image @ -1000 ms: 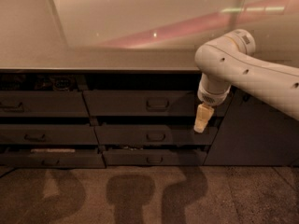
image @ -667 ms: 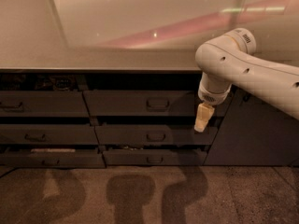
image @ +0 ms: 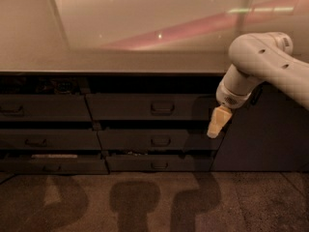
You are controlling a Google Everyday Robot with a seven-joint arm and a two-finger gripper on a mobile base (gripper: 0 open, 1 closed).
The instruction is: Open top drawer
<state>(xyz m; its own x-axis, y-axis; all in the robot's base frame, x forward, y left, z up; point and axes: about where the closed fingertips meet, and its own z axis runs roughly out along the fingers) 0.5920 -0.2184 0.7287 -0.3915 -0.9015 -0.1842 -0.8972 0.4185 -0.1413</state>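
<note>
Shadows lie on the floor (image: 145, 202) nearest the camera. Above it the end effector (image: 215, 123) hangs pointing down before the drawers, at the right end of the top drawer (image: 120, 108) and apart from its loop handle (image: 162, 108), probably lining up a pull. Whether it is released or clenched I cannot tell. The drawer looks unopened. Behind runs the surface (image: 120, 62). No writing is readable.

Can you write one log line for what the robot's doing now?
task: open top drawer | gripper: by drawer's right end, pointing down | handle: apart from gripper, not held
</note>
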